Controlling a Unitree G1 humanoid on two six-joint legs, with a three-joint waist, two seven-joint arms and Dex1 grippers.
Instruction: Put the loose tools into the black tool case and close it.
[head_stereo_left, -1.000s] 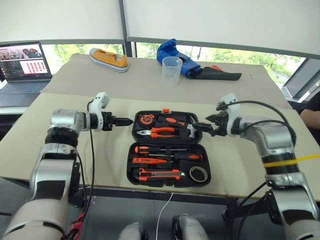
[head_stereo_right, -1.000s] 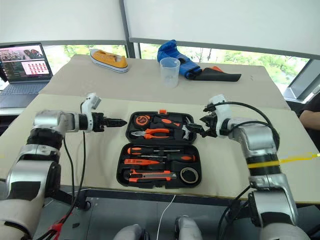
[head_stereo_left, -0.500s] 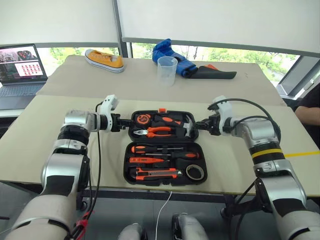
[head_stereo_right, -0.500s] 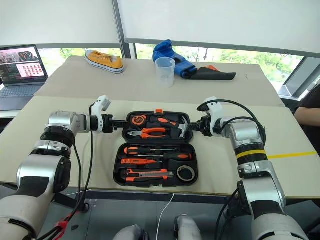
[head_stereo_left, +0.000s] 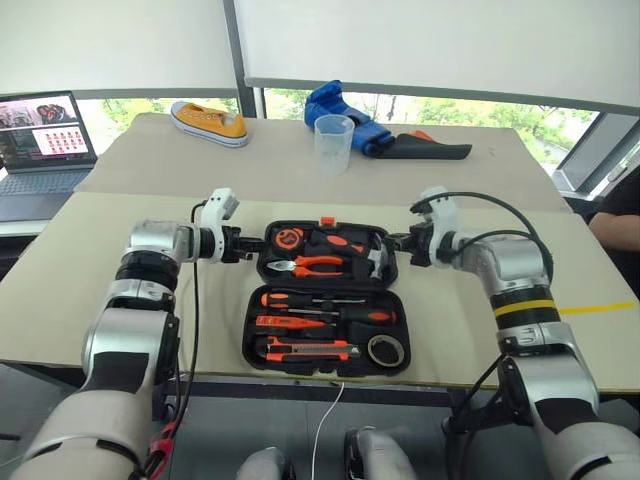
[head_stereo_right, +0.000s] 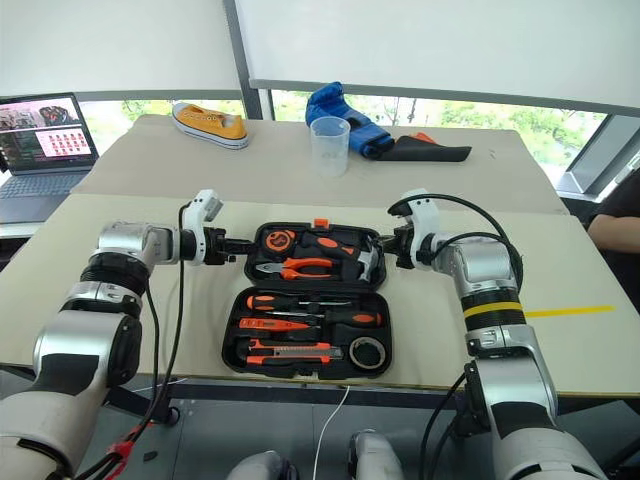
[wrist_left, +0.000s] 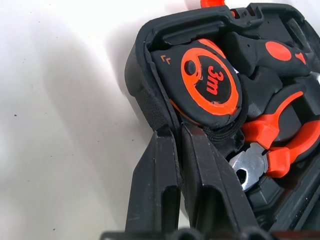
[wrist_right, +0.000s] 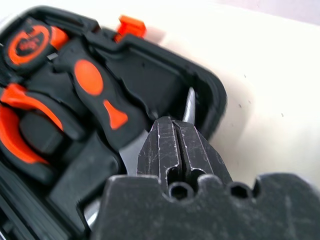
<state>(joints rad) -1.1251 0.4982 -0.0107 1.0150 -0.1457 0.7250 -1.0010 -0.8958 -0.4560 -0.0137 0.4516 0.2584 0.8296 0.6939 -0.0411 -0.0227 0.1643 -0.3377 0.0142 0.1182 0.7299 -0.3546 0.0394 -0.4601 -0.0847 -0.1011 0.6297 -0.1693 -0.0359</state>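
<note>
The black tool case (head_stereo_left: 249, 332) lies open and flat on the table, its orange latch (head_stereo_left: 327, 221) at the far edge. In its near half sit two screwdrivers (head_stereo_left: 283, 298) (head_stereo_left: 372, 315), the orange tester (head_stereo_left: 283, 322), the utility knife (head_stereo_left: 308, 350) and the tape roll (head_stereo_left: 386, 350). My left gripper (head_stereo_left: 258, 245) is at the far half's left edge; the left wrist view shows this gripper (wrist_left: 176, 131) shut on the case wall (wrist_left: 150, 100). At the far half's right edge my right gripper (head_stereo_left: 393, 243) (wrist_right: 174, 122) is shut, its tips at the hammer's head.
The far half holds a tape measure (head_stereo_left: 288, 238), pliers (head_stereo_left: 320, 265) and a hammer (head_stereo_left: 345, 240). Behind the case stand a clear cup (head_stereo_left: 333, 143), a yellow shoe (head_stereo_left: 207, 118) and a blue cloth (head_stereo_left: 345, 103) with a black sheath (head_stereo_left: 432, 152). A laptop (head_stereo_left: 45, 140) sits far left.
Both grippers were open a second ago and have shut at the two ends of the case's far half. The whole picture has shifted with the camera.
</note>
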